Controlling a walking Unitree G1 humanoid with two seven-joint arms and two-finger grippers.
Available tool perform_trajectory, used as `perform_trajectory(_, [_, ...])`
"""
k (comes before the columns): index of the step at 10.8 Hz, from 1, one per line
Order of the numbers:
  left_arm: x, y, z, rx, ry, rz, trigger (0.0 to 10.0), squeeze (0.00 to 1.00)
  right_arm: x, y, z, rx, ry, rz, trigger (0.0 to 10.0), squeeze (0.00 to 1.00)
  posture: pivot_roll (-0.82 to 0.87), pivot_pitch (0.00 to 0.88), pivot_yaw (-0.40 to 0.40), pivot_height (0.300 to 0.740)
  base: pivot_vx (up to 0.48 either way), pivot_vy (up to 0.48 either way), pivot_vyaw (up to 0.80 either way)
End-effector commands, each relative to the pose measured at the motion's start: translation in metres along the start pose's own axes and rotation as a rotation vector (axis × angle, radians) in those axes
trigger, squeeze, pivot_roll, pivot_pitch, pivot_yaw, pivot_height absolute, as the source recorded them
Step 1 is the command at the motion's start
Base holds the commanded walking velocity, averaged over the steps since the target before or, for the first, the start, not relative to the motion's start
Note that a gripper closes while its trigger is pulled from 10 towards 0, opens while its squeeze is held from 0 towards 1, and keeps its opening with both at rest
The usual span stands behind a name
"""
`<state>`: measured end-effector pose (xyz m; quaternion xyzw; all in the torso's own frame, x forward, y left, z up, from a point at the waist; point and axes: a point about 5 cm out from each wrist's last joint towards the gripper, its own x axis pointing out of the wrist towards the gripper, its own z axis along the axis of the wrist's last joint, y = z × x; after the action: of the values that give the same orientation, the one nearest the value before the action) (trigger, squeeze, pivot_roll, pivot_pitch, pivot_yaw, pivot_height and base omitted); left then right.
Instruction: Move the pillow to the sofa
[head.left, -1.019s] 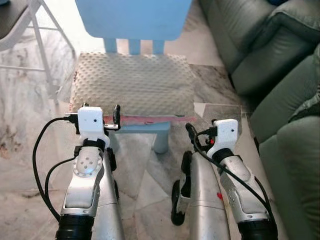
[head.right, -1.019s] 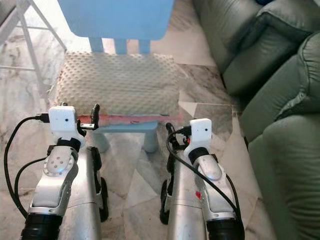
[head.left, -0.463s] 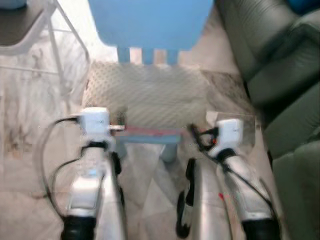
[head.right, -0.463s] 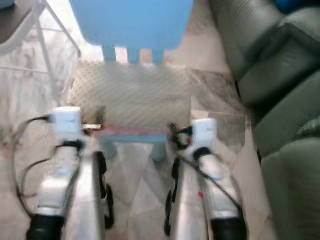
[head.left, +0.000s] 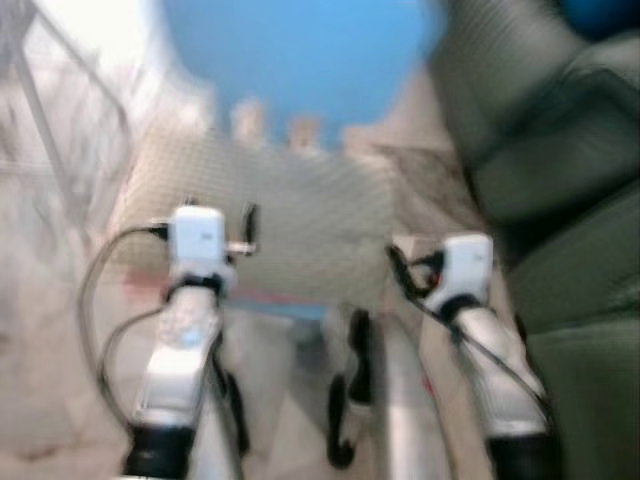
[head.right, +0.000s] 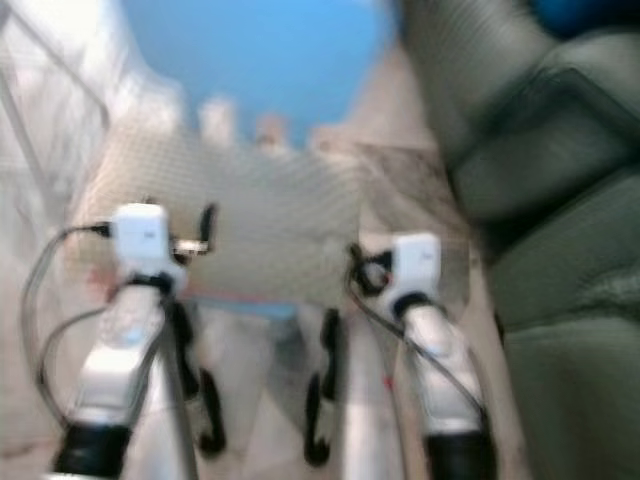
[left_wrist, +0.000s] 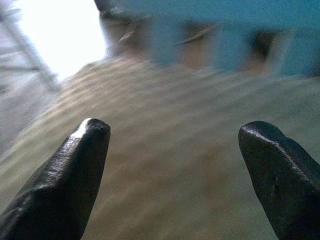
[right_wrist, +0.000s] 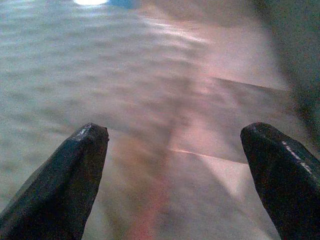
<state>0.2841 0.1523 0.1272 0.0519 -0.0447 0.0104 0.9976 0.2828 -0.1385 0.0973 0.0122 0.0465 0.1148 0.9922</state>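
Head views blurring. Pillow (head.left: 270, 215) lying flat on blue chair (head.left: 300, 60) seat, long axis running across your view. Your left gripper (left_wrist: 172, 175) hovering over pillow, fingers spread, holding nothing. Right gripper (right_wrist: 175, 175) reaching past pillow's right edge, fingers likewise apart. Green sofa (head.left: 560, 170) sitting right; marble floor (right_wrist: 235, 165) below.

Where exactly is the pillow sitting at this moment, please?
In the head views the pillow lies on the seat of the blue chair, straight ahead of the robot, with the green sofa to its right.
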Motion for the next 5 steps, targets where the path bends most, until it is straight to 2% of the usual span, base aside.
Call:
perform_trajectory(1, [-0.0063, 0.0025, -0.0065, 0.000, 0.030, 0.026, 10.0, 0.00, -0.0046, 0.0008, -0.0031, -0.005, 0.013, 0.012, 10.0, 0.00, 0.00, 0.341, -0.052, 0.506, 0.000, 0.000, 0.76])
perform_trajectory(5, [-0.0069, 0.0079, -0.0055, 0.032, 0.028, 0.027, 10.0, 0.00, -0.0038, 0.0007, -0.0037, 0.027, 0.014, 0.006, 10.0, 0.00, 0.00, 0.359, -0.047, 0.497, 0.000, 0.000, 0.00])
